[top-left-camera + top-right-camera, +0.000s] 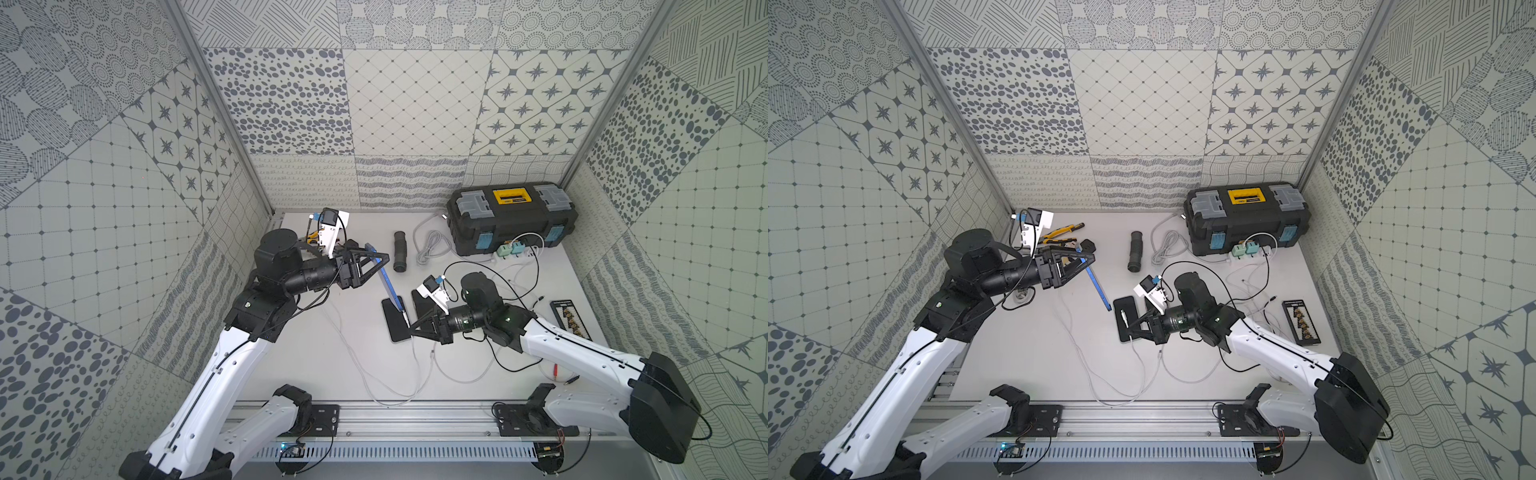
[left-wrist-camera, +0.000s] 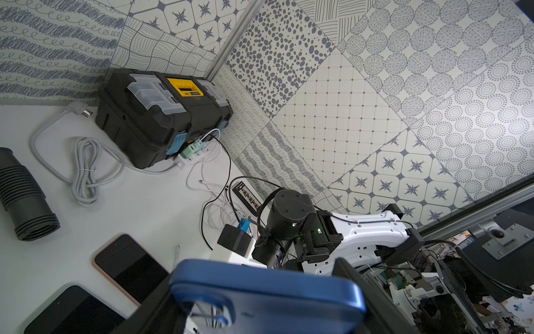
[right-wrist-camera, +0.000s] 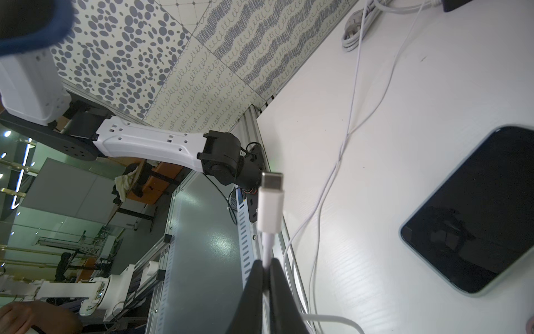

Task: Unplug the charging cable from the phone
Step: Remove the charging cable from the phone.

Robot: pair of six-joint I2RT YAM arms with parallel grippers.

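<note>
The phone (image 1: 384, 277) (image 1: 1098, 286), in a blue case, hangs tilted above the table, and my left gripper (image 1: 379, 257) (image 1: 1087, 258) is shut on its upper end. In the left wrist view the phone's back (image 2: 260, 292) fills the space between the jaws. My right gripper (image 1: 409, 330) (image 1: 1128, 326) (image 3: 267, 263) is shut on the white charging cable just behind its plug (image 3: 271, 191). The plug's metal tip is bare and stands apart from the phone, whose blue corner (image 3: 29, 29) shows far off. The cable (image 1: 419, 374) trails down across the table.
Two dark phones (image 1: 397, 322) (image 1: 422, 303) lie flat under the right gripper. A black toolbox (image 1: 511, 216) stands at the back right, with a power strip (image 1: 513, 251), a coiled grey cord (image 1: 432, 245) and a black ribbed hose (image 1: 401, 251) nearby. A bit case (image 1: 570, 318) lies at the right, and pliers (image 1: 1063, 232) at the back left.
</note>
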